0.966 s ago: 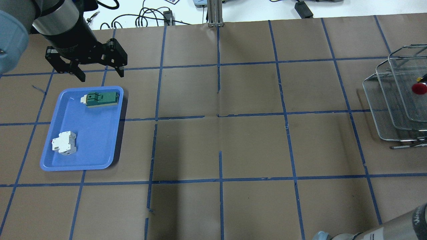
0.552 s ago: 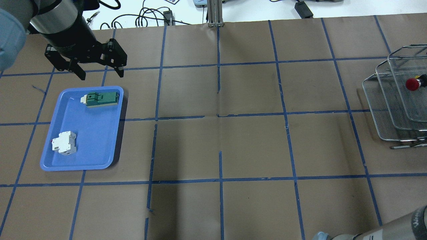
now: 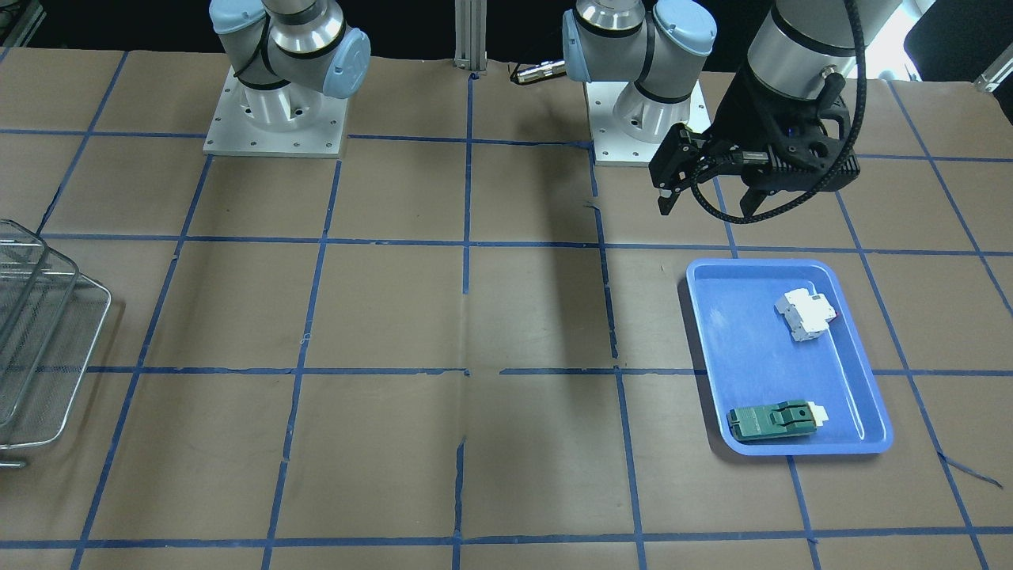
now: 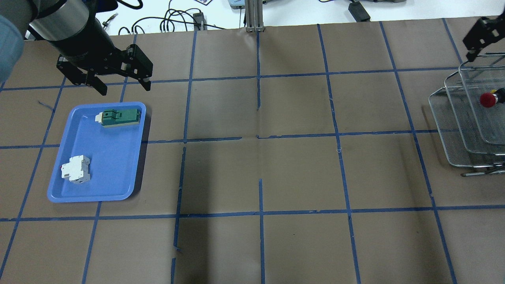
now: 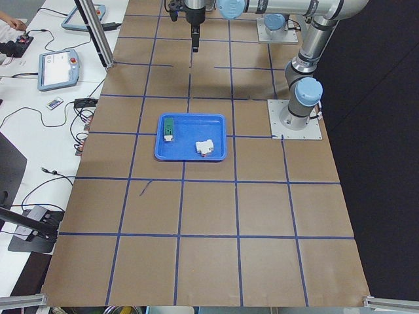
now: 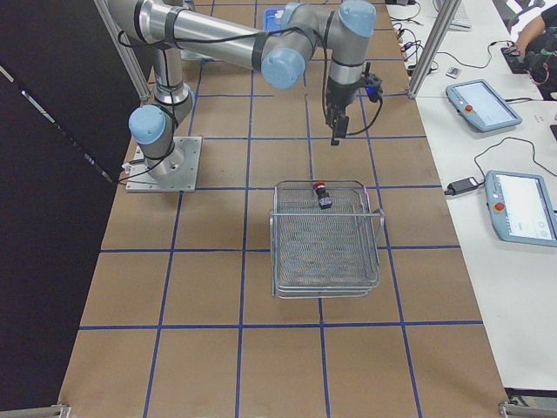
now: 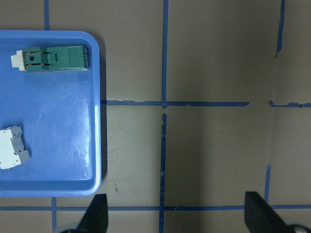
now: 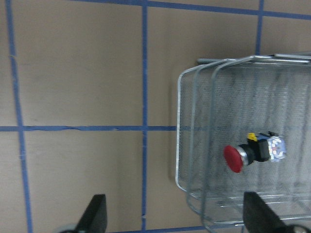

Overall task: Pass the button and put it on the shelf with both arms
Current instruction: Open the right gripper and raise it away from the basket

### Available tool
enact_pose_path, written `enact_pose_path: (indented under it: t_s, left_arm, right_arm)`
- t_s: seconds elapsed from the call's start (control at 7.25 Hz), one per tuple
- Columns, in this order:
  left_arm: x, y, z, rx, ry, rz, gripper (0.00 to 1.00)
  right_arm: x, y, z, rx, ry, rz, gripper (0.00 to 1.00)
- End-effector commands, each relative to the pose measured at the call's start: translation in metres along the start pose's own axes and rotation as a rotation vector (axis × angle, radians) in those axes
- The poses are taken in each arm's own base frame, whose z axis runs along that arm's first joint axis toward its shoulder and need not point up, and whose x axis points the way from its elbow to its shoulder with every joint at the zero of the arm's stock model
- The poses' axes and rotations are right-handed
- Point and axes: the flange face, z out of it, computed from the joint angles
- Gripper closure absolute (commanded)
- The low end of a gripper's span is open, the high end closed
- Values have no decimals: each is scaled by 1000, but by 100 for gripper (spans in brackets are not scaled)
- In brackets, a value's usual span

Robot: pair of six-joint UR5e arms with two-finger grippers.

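Basically done: button (image 4: 488, 99) lies in the shelf (image 4: 453, 134) at the right edge of the table (image 4: 300, 173). Right gripper (image 8: 174, 216) and left gripper (image 4: 125, 89) are both spread wide and empty, so I'd just retreat next.

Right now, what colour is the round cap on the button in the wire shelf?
Red. The button shows best in the right wrist-mounted view.

— Was the light even?
— Bright, from above; soft wide shadows crossed the middle of the table (image 4: 300, 173), and a faint one lay beside the shelf (image 4: 461, 150).
— Glare, blur?
— A white sheen on the blue tray (image 7: 98, 131); the right wrist view was slightly soft.
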Motion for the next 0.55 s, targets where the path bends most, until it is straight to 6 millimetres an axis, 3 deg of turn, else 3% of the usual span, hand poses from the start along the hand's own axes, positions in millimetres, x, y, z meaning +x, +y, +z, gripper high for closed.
enact_pose_path:
  t_s: [0.0, 0.14, 0.28, 0.41]
  left_arm:
    - [-1, 0, 0, 0, 1, 1, 0]
    - [-1, 1, -2, 4, -10, 2, 0]
    - [-3, 2, -4, 7, -34, 4, 0]
    - [-5, 2, -2, 1, -60, 5, 0]
  right_arm:
    - [-123, 13, -26, 24, -40, 121, 0]
    - [-171, 23, -29, 3, -40, 153, 0]
    - [-178, 36, -42, 6, -58, 148, 0]
    - [-190, 57, -76, 79, -186, 133, 0]
